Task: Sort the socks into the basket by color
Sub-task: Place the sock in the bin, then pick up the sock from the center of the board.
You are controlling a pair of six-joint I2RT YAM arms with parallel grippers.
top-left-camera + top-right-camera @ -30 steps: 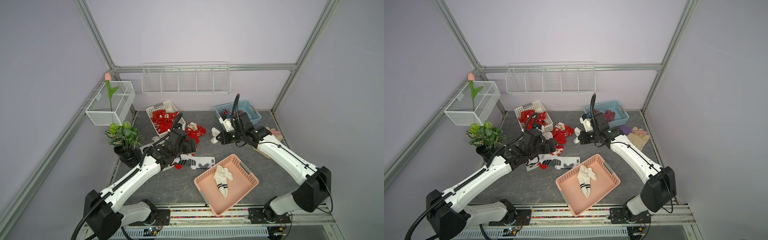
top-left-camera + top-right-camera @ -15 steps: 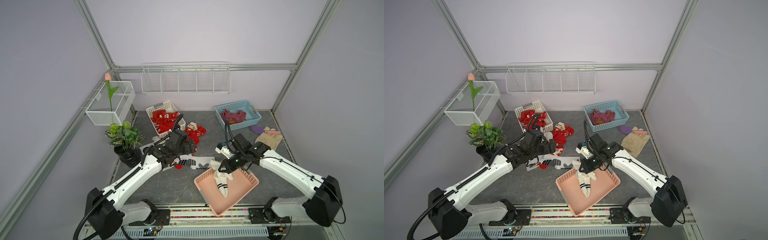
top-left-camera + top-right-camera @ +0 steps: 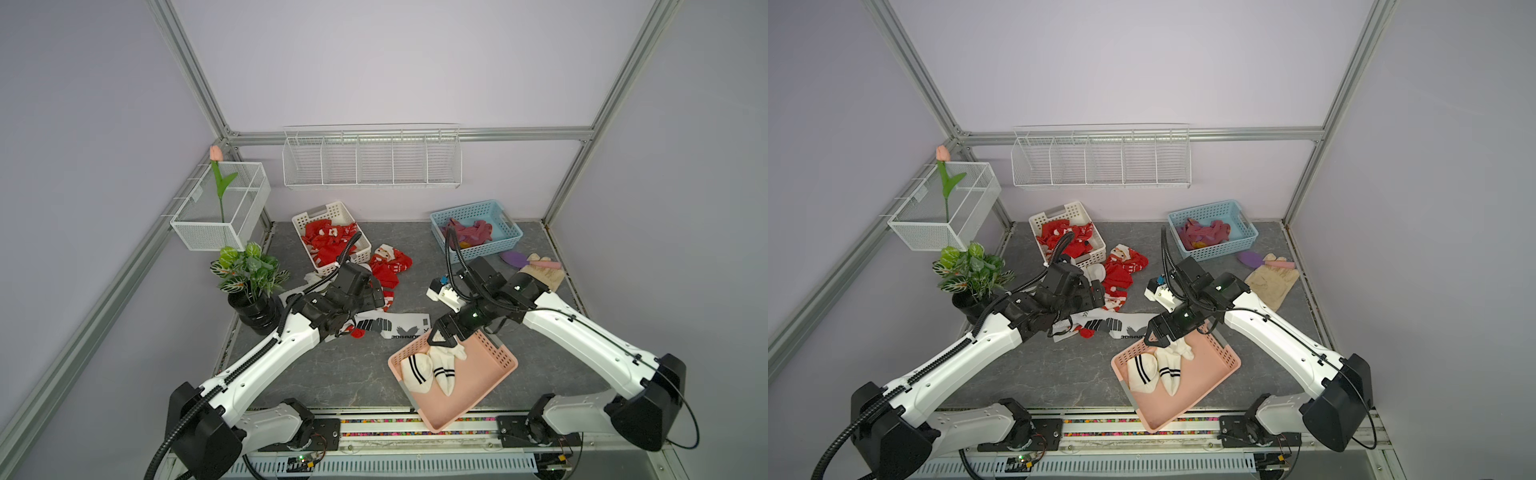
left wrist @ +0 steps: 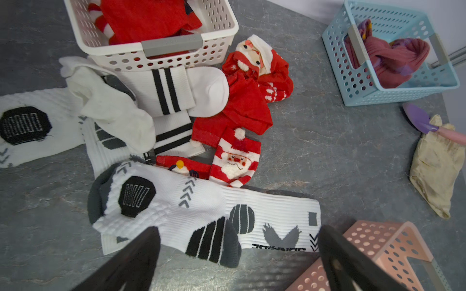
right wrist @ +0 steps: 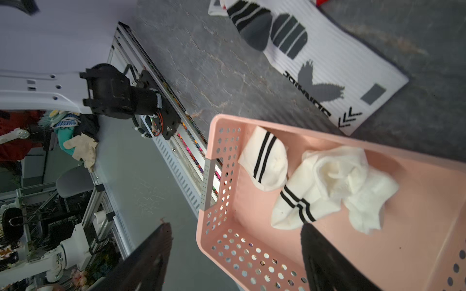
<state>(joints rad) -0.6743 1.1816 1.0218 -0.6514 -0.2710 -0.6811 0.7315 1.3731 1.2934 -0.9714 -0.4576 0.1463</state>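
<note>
Two white socks with black stripes [image 3: 430, 368] [image 5: 327, 181] lie in the pink basket [image 3: 490, 374] [image 5: 214, 141]. My right gripper [image 3: 440, 336] [image 5: 235, 226] hangs open over that basket's far corner, holding nothing. My left gripper [image 3: 374, 291] [image 4: 238, 230] is open above a long white sock with black marks [image 3: 390, 326] [image 4: 201, 209]. More white socks and red Santa socks [image 3: 388, 266] [image 4: 252, 100] are piled beside the white basket [image 3: 332, 208], which holds red socks. The blue basket [image 3: 473, 249] holds purple-maroon socks [image 3: 469, 230].
A potted plant [image 3: 249, 282] stands left of the left arm. Beige gloves [image 3: 542, 274] and a purple trowel [image 3: 515, 259] lie at the right near the blue basket. A wire basket [image 3: 224, 203] and a wire rack [image 3: 370, 158] hang on the walls.
My right arm swung from the back to the pink basket with a white sock and opened, leaving the sock inside. My left gripper opened wider and barely shifted.
</note>
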